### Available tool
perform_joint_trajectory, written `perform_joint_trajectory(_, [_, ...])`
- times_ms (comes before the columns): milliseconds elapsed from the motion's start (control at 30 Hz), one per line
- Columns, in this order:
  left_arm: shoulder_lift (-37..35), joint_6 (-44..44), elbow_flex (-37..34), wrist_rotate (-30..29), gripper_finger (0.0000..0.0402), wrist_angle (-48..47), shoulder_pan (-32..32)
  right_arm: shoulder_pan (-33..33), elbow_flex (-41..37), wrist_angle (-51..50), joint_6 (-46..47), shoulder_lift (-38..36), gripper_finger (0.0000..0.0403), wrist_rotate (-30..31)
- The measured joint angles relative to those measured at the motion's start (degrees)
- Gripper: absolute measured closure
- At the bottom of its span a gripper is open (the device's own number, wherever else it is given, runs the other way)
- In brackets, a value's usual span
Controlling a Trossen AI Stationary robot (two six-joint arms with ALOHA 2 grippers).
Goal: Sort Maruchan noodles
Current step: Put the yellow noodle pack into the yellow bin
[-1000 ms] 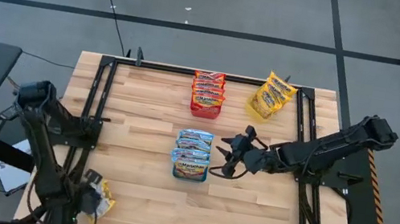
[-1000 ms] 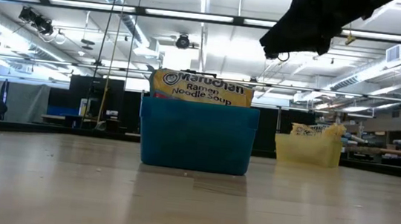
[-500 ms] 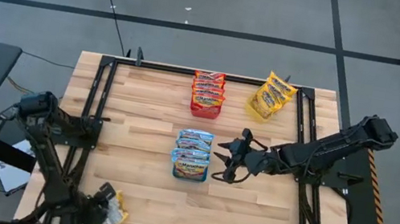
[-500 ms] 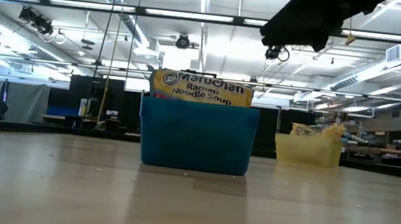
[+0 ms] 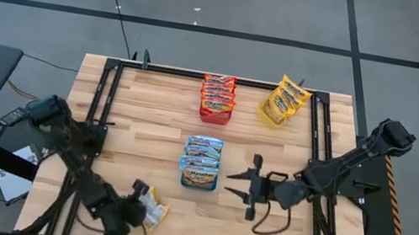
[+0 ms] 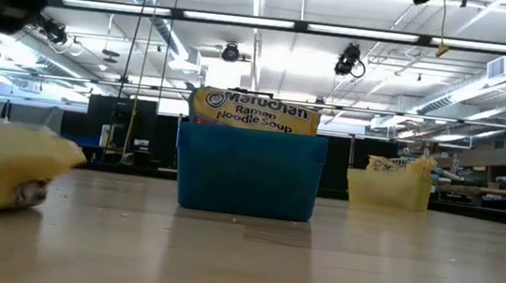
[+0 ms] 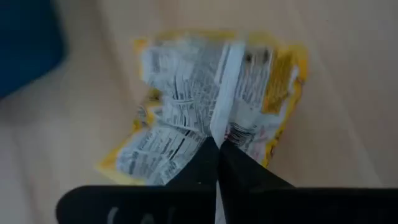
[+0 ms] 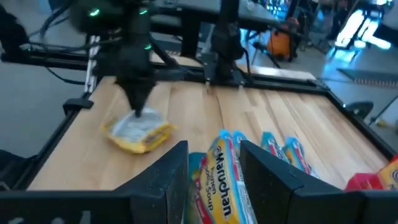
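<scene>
A yellow-orange Maruchan packet (image 5: 152,208) sits near the table's near edge, printed back side up (image 7: 205,99). My left gripper (image 5: 138,210) is shut on it. Blue-silver packets (image 5: 201,161) stand in the blue tray (image 6: 248,174) at mid-table. The red-orange packets (image 5: 218,93) fill the red tray. More yellow ones (image 5: 285,99) fill the yellow tray (image 6: 389,189) at the far edge. My right gripper (image 5: 232,184) hangs open just right of the blue tray, pointing at it. In the right wrist view (image 8: 214,158) the blue packets show between its fingers, untouched. My left gripper pinches the raised back seam flap (image 7: 219,127) of the yellow packet between its two shut fingers (image 7: 202,163). The fingers come from above, slanting down. The packet (image 8: 138,132) hangs crumpled below them, down at the table top.
Bare wood lies between the held packet and the blue tray, and across the table's left half. Black frame rails (image 5: 101,99) run along the left and right sides. The right arm (image 5: 346,166) stretches in from the right edge.
My left gripper has swept from the near left corner toward the right along the near edge, carrying the yellow packet into the low view. My right gripper has drawn back from the blue tray toward the near edge.
</scene>
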Motion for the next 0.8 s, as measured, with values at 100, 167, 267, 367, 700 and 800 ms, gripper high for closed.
perform_joint_trajectory(100, [-5.2, 0.0, 0.7, -0.5, 0.0398, -1.1, 1.4, 1.7, 0.0, 0.6, -2.3, 0.2, 0.0252, 1.3])
perform_joint_trajectory(167, [-9.6, 0.0, 0.9, -1.1, 0.0399, -1.8, 1.8, 2.4, 0.1, 3.9, -4.7, 1.4, 0.0252, 2.2])
perform_joint_trajectory(267, [-16.3, 0.0, 0.0, -2.3, 0.0399, -2.3, 2.1, 3.0, 0.1, 12.3, -10.7, 5.5, 0.0252, 2.9])
perform_joint_trajectory(367, [-23.8, 0.0, -1.2, -5.8, 0.04, 0.4, 2.1, 3.0, 0.3, 22.2, -18.2, 10.8, 0.0252, 3.0])
perform_joint_trajectory(700, [-41.7, 8.2, -16.6, -8.6, 0.04, 32.4, 2.9, 2.2, 14.2, 27.1, -29.8, 27.2, 0.0224, 4.3])
perform_joint_trajectory(800, [-43.7, 15.0, -22.4, -3.7, 0.04, 48.7, 4.3, 2.1, 18.5, 26.5, -32.9, 30.5, 0.0196, 4.9])
